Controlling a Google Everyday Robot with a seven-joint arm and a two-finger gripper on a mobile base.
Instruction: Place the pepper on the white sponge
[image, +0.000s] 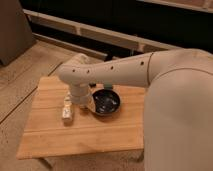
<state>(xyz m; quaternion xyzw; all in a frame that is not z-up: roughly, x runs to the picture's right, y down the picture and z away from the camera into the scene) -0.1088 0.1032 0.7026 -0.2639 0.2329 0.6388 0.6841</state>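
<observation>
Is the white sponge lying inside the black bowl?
No, the white sponge lies on the wooden table beside the black bowl, with the gripper well above the table between them.

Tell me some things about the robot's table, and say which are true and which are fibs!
1. The black bowl sits on the wooden table. True.
2. The white sponge lies inside the bowl. False: it lies on the table beside the bowl.
3. The gripper hangs well above the table, between the sponge and the bowl. True.
4. The table is made of glass. False: it is made of light wooden boards.
</observation>
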